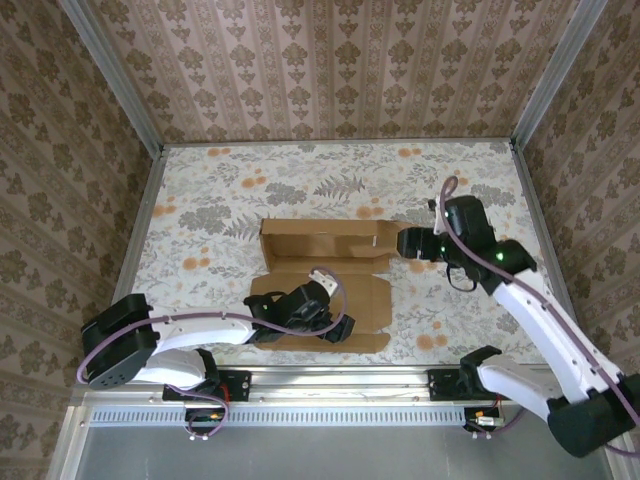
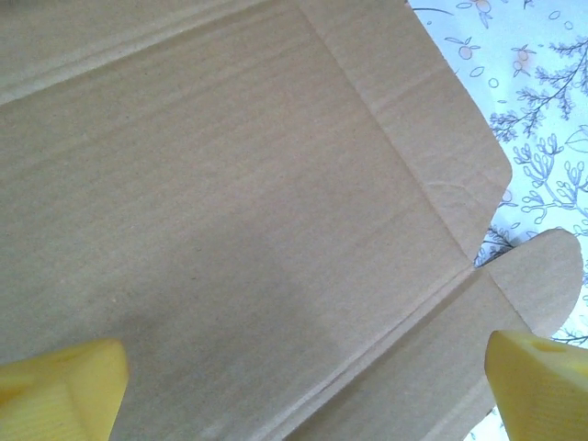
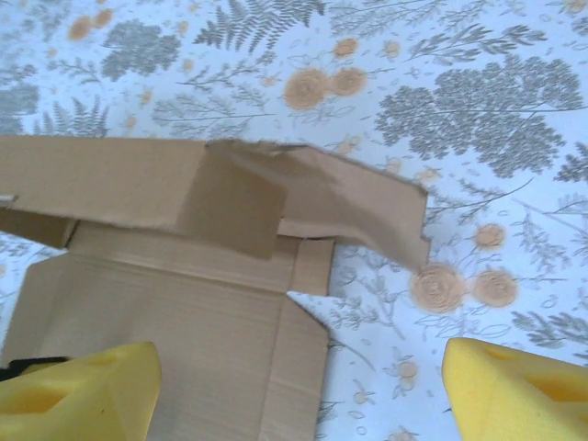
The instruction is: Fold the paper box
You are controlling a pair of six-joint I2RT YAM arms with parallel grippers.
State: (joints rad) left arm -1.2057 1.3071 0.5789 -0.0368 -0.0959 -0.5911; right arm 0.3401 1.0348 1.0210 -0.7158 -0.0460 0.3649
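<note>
- The paper box [image 1: 325, 245] lies near the middle of the table [image 1: 200, 200], partly formed. Its far wall [image 3: 101, 184] is raised, and the near panels lie flat.
- The left claw [image 2: 299, 390] is found released, with its fingers [image 2: 60, 390] spread wide over the flat base panel [image 2: 230, 202]. Nothing is gripped. Whether the panel is actually pressed cannot be told.
- The right claw [image 3: 296, 390] is found at the right end of the raised wall, with its fingers [image 3: 514, 386] apart and nothing between them but the box corner and the table. No grasp is made.
- The end flap [image 3: 358, 207] on the far wall hangs outward over the table, bent and slightly ragged along its edge. A smaller tab [image 3: 239, 207] is turned inward beside it.
- The step in hand is judged to be the taking of this end flap, so that it can be swung inward along its crease.
- It is recommended that the flap be gripped near its free edge, well clear of the crease, so that the fold runs along the scored line and not across the board.
- The flap should be turned in a smooth arc about the crease. A straight push is judged likely to tip the raised wall backward or slide the whole box.
- The base should be held down by the left claw while the flap is turned, as light cardboard is expected to shift on the smooth cloth.
- The rounded side flaps [image 2: 459, 165] at the base panel's corner should be kept clear of the fold path.
</note>
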